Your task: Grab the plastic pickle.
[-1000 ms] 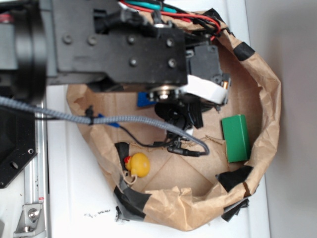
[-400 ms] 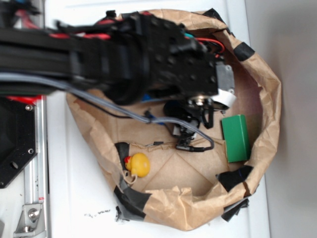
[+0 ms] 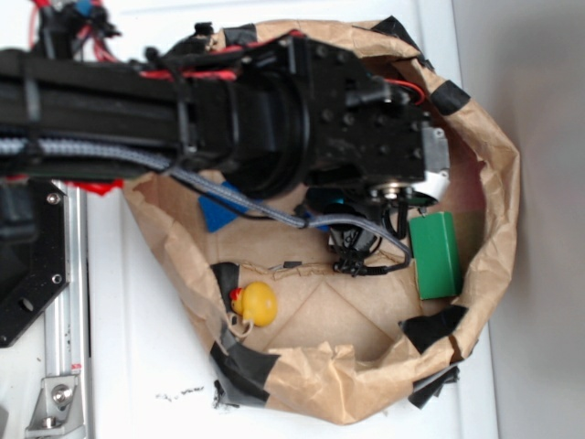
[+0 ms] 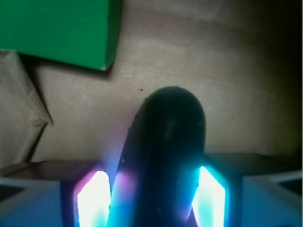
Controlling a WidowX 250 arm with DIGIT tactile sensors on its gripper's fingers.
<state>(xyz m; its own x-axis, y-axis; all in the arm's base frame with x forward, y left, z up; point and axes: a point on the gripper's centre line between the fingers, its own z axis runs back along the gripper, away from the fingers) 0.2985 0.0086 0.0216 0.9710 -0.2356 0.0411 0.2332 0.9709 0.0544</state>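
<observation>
Exterior view first: white table (image 3: 146, 357) underneath, grey surface along the right edge, a metal rail at the lower left. On the table, a crumpled brown paper bag rolled down into a shallow basket (image 3: 498, 210), patched with black tape at the rim. Inside it, a small yellow rubber duck (image 3: 255, 303) near the left wall, a flat blue rectangle (image 3: 219, 206) half hidden under the black robot arm (image 3: 274, 110), and a bright green rectangular block (image 3: 435, 255) against the right wall. Pincer (image 3: 358, 240) down low in the basket, just left of the green block, mostly masked by the wrist and a grey cable; pickle not to be made out from here.

Wrist view now: brown paper floor, green block at the upper left. Very dark green, smooth, round-ended plastic pickle (image 4: 165, 161) sitting right between the two glowing fingers (image 4: 94, 198), jaws pressed against both its sides, its rounded tip poking forward, near the block but apart from it.
</observation>
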